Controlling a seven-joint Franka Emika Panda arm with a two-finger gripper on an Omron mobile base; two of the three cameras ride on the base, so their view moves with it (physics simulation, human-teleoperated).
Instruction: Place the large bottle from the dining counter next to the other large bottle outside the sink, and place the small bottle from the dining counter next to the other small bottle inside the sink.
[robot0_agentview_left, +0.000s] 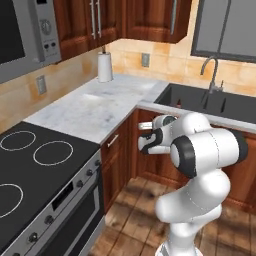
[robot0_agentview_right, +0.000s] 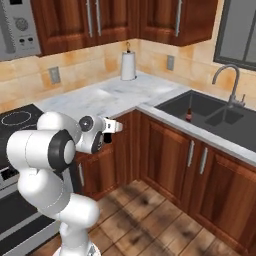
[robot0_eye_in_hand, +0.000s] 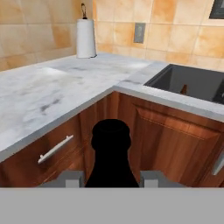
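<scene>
The gripper (robot0_eye_in_hand: 111, 178) is clamping a glossy all-black bottle (robot0_eye_in_hand: 110, 153) with a rounded cap, holding it in front of the reddish wood cabinets (robot0_eye_in_hand: 166, 135) below the veined marble counter (robot0_eye_in_hand: 52, 94), while another bottle (robot0_agentview_right: 189, 114) is standing inside the dark rectangular sink (robot0_agentview_right: 210, 112).

My arm is folded up in front of me, wrist level, gripper (robot0_eye_in_hand: 111, 179) clamped on a black bottle (robot0_eye_in_hand: 110, 153).
</scene>
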